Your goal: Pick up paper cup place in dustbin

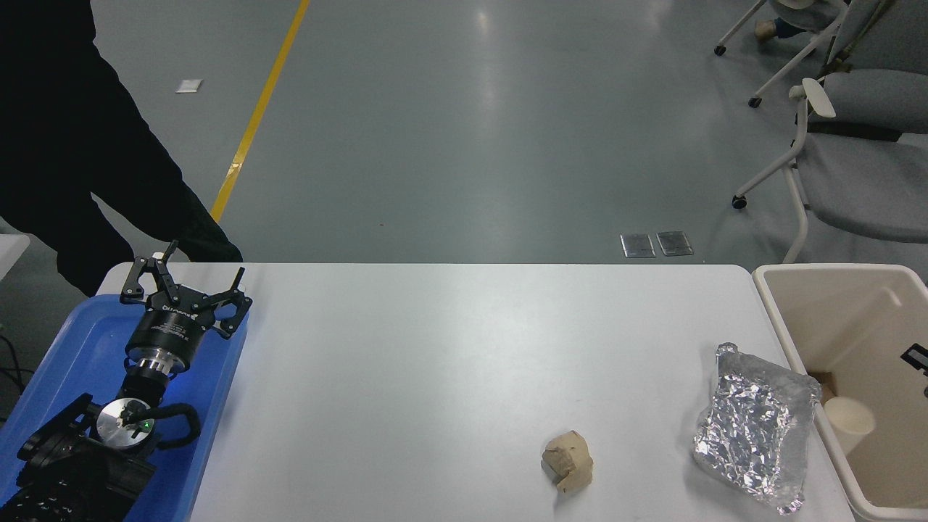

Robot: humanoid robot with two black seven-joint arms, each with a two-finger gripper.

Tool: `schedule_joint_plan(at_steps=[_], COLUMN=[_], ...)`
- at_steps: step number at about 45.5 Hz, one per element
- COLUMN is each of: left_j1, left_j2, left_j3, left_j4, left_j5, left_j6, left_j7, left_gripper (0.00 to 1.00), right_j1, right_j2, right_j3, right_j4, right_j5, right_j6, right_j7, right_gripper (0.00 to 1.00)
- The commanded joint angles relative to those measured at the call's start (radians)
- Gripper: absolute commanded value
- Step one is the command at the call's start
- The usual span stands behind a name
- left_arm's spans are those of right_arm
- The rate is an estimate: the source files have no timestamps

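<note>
The white paper cup (850, 420) is falling into the beige dustbin (826, 308) at the table's right end, near its left wall, with nothing holding it. Only a small black part of my right gripper (916, 360) shows at the picture's right edge, above the bin and apart from the cup. My left gripper (187, 281) is parked at the lower left over the blue tray, open and empty.
A crinkled silver foil bag (754, 428) lies on the white table (435, 362) right beside the bin. A crumpled tan paper wad (568, 460) lies near the front edge. A blue tray (65, 362) sits at the left. A person in black (65, 145) stands at the far left.
</note>
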Motion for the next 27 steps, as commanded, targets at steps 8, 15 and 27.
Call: schedule_joint_plan(at_steps=[8, 15, 27], left_j1=[-0.001, -0.001, -0.001], left_j2=[0.000, 0.000, 0.000], left_j3=[0.000, 0.002, 0.002], left_j4=[0.000, 0.000, 0.000], left_j5=[0.000, 0.000, 0.000], left_j6=[0.000, 0.000, 0.000], left_j7=[0.000, 0.002, 0.002], left_gripper=[0.99, 0.99, 0.99], right_j1=[0.277, 0.550, 0.808], right_j2=[-0.150, -0.172, -0.097], right_j3=[-0.129, -0.373, -0.537], right_j4=[0.353, 0.574, 0.847], right_j5=[-0.007, -0.006, 0.002], right_j6=[-0.001, 0.005, 0.052], right_j7=[0.000, 0.000, -0.001], right_gripper=[0.90, 0.92, 1.00])
